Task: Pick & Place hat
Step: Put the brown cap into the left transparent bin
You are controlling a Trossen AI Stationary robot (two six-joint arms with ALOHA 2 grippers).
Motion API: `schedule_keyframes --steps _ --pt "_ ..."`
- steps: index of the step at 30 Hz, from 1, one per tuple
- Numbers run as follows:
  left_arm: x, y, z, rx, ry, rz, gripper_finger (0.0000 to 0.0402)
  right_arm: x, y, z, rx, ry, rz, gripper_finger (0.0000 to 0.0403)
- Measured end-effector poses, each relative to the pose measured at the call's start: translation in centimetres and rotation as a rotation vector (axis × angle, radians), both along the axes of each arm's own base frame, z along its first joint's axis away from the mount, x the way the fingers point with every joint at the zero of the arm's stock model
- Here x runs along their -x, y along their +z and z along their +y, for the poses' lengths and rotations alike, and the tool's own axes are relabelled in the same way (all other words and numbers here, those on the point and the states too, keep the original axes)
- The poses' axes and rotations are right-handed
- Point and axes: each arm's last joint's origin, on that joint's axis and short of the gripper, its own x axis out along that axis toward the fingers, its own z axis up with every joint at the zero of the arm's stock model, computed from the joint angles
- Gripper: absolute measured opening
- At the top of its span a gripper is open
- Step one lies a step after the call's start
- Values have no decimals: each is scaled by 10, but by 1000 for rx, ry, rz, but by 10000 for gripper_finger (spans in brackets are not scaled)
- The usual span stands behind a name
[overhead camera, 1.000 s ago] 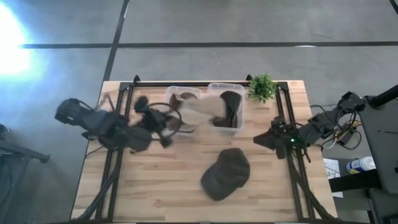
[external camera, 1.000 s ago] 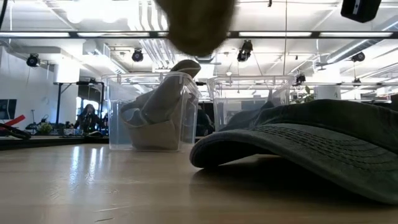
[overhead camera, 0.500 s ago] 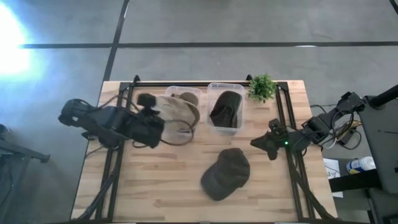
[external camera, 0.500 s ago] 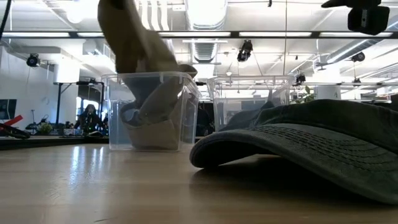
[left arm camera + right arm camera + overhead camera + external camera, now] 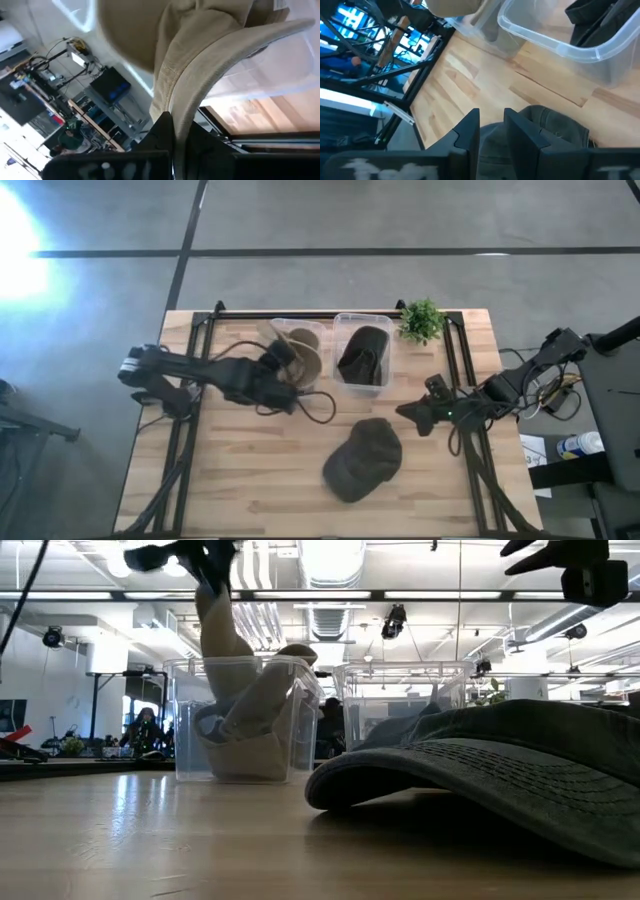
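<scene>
My left gripper [image 5: 283, 368] is over the left clear bin [image 5: 275, 330], shut on a tan cap [image 5: 303, 350] that hangs down into the bin [image 5: 218, 635]. Other tan cloth [image 5: 245, 745] lies in that bin. A dark green cap [image 5: 363, 460] rests on its brim and rim on the table's near middle; it also fills the low view's right side [image 5: 500, 765]. My right gripper [image 5: 405, 413] is open and empty, above the table just right of the green cap [image 5: 540, 132]. The right clear bin [image 5: 383, 325] holds a dark hat [image 5: 362, 355]. My left gripper pinches the tan cap by its stiff curved brim [image 5: 186, 107] between its two fingers. The fingers [image 5: 205, 562] come from above, slanting from the table's left. The cap hangs below them, its lower part inside the left bin.
A small green plant [image 5: 422, 320] stands at the far right beside the right bin. Black frame rails [image 5: 460, 380] run along the table's left and right sides. Bare wood [image 5: 250, 470] lies in front of the bins, left of the green cap.
My left gripper has carried the tan cap toward the table's left, from between the two bins to above the left bin, and has gone down, so the cap now hangs into that bin. My right gripper has gone down a little.
</scene>
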Motion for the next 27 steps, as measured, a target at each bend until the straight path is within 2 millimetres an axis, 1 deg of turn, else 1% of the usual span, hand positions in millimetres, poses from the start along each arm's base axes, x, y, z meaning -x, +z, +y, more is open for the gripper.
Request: schedule_keyframes --steps 4,9,12,16,19,22,24,27 --pt "-24 -23 4 -31 -26 75 9 -5 -5 3 -14 -19 19 89" --pt "-51 -43 5 8 -81 74 9 -8 -8 5 -31 -35 30 84" --pt "-61 -55 4 48 -115 115 9 -9 -9 6 -35 -32 32 81" --pt "-68 -70 8 79 -81 144 9 -9 -8 6 -37 -29 30 80" --pt "-69 -71 9 85 -38 107 10 -9 -8 6 -43 -22 32 85" --pt "-69 -65 9 86 11 3 24 -9 -9 7 -57 10 47 91" --pt "-66 -54 9 96 31 -74 49 -9 -9 8 -72 33 57 96" --pt "-54 -33 10 77 40 -151 98 -9 -9 9 -84 55 66 105"
